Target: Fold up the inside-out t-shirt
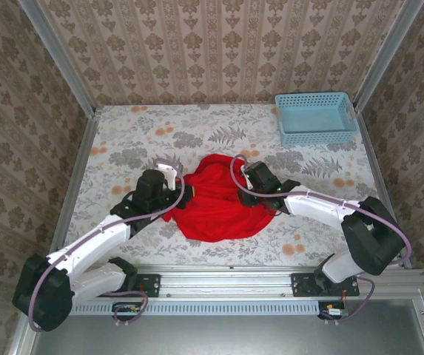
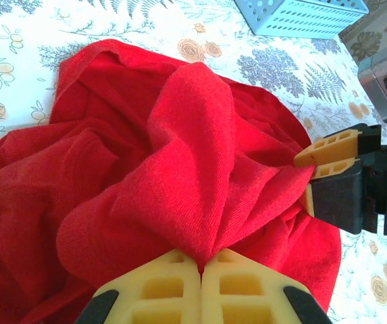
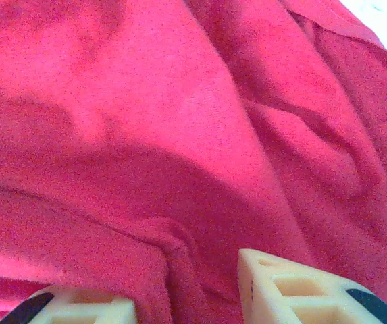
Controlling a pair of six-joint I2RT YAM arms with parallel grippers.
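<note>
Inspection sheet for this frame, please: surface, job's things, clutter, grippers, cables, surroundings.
Surface: table under a floral cover, lying flat.
Job's things: red t-shirt bunched in a heap mid-table, not folded.
Clutter: light-blue basket at the far right corner, apart from the t-shirt.
Grippers: left gripper shut on a pinch of the t-shirt; right gripper has cloth between its fingers, grip unclear.
Cables: lilac cables loop along both arms.
Surroundings: patterned walls; metal rail at the near edge.

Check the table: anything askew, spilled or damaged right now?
Only the red t-shirt: it lies bunched in a crumpled heap mid-table, one fold pinched in the shut left end effector, the right end effector straddling another ridge. No tear or spill visible; the blue basket sits upright.
</note>
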